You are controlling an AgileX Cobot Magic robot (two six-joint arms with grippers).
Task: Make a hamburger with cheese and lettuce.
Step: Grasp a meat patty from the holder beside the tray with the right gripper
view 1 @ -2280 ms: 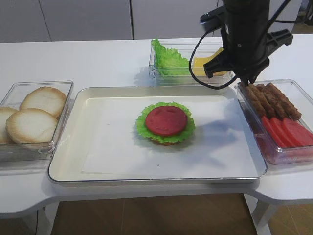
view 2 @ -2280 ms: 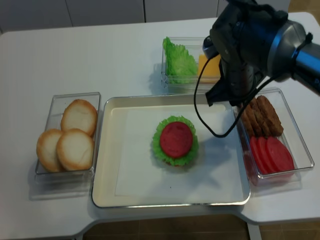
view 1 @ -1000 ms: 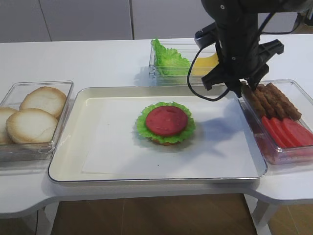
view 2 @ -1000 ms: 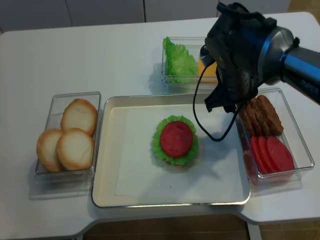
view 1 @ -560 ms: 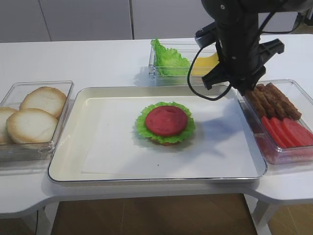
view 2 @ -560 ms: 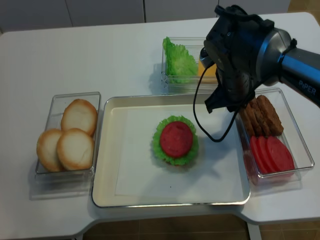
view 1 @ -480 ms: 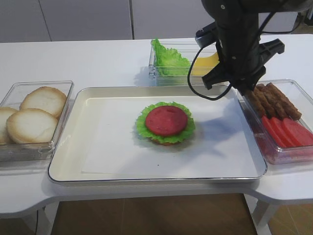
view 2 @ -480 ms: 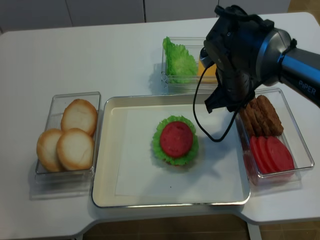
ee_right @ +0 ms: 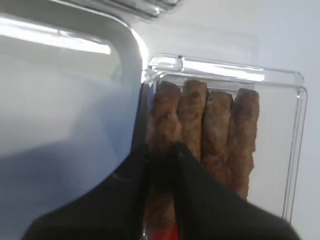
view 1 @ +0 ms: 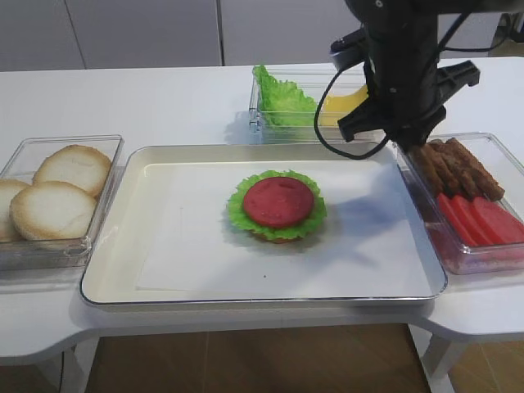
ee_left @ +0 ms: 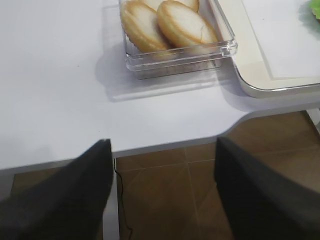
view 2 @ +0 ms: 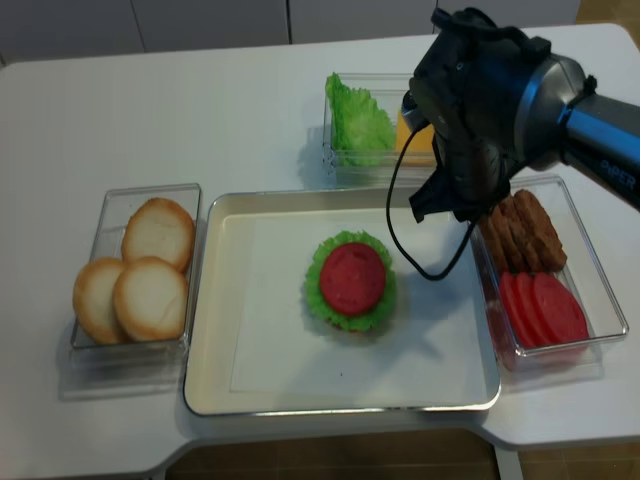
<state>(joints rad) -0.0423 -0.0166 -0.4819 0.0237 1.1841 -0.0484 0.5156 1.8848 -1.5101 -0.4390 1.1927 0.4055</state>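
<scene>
The hamburger (view 1: 278, 205) sits mid-tray: tan bun base, frilly green rim, red slice on top. It also shows in the realsense view (view 2: 352, 280). Lettuce (view 1: 282, 102) and cheese (view 1: 348, 102) lie in a clear box at the back, the cheese partly behind my right arm. My right gripper (ee_right: 161, 150) hangs over the left end of the brown patties (ee_right: 220, 125). Its jaws stand a narrow gap apart along the leftmost patty; I cannot tell whether they pinch it. My left gripper (ee_left: 162, 190) is open and empty over the table's front left edge.
A clear box at the right holds the patties (view 1: 454, 164) and red slices (view 1: 479, 217). A clear box of pale bun halves (view 1: 53, 209) stands left of the metal tray (view 1: 115, 278); it also shows in the left wrist view (ee_left: 170, 22). Brown floor shows below the table edge.
My right arm dipped toward the left end of the patties a second ago and has since risen slightly. The hamburger and the boxes have not moved.
</scene>
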